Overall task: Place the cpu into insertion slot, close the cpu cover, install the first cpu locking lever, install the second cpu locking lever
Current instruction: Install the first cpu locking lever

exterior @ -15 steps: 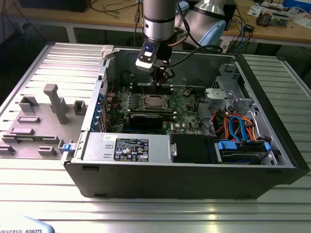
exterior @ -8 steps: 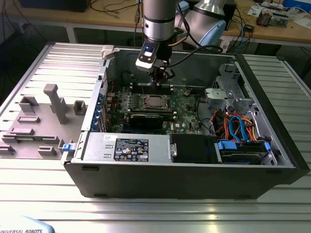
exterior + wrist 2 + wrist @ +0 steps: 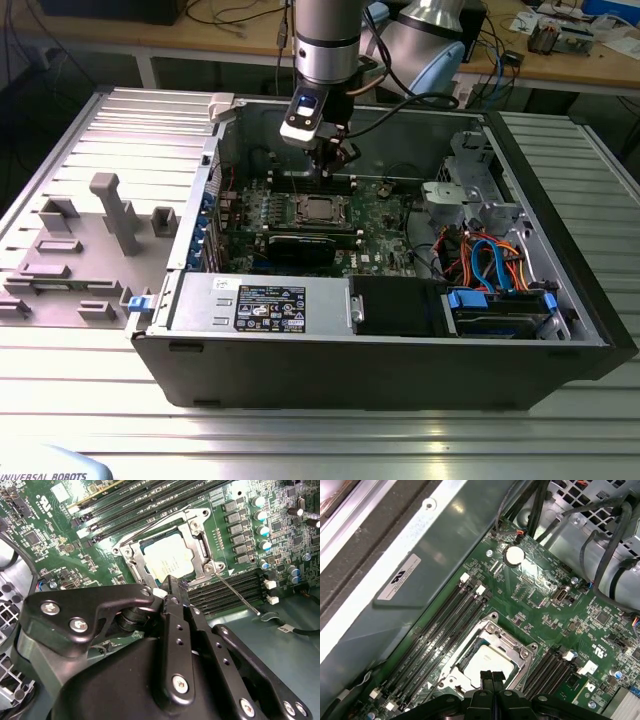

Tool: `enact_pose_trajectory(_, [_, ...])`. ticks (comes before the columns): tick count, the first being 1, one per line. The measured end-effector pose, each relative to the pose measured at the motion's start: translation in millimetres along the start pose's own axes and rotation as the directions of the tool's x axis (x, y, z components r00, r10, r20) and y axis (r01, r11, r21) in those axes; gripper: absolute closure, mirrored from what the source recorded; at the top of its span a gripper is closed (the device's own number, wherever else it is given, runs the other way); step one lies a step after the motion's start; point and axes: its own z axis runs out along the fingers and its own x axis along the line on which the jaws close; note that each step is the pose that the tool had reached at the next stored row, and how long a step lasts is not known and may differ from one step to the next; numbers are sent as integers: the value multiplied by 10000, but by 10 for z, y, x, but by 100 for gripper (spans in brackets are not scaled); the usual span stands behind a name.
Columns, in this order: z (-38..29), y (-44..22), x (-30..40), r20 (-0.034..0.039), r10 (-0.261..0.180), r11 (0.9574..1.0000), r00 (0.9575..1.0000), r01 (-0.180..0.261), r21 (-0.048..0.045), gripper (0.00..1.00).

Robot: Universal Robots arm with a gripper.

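The cpu lies flat in the insertion slot on the green motherboard, its silver top showing through the window of the cpu cover. The cover lies down over the chip. A thin metal locking lever sticks out sideways from the socket's corner, across the memory slots. My gripper is shut with nothing between its fingers, its tips just above the socket's edge. In the first wrist view the gripper hangs over the cpu and cover. In the exterior view the gripper hovers over the socket.
The motherboard sits deep in an open computer case, with walls all round. Long memory slots flank the socket. Cables and a drive cage are on the exterior view's right, a black card in front of the socket.
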Motion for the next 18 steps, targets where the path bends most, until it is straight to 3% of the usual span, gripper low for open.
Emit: enact_pose_trajectory(18, [0, 0, 0, -8, -292, 9996, 9996, 292, -14, 89])
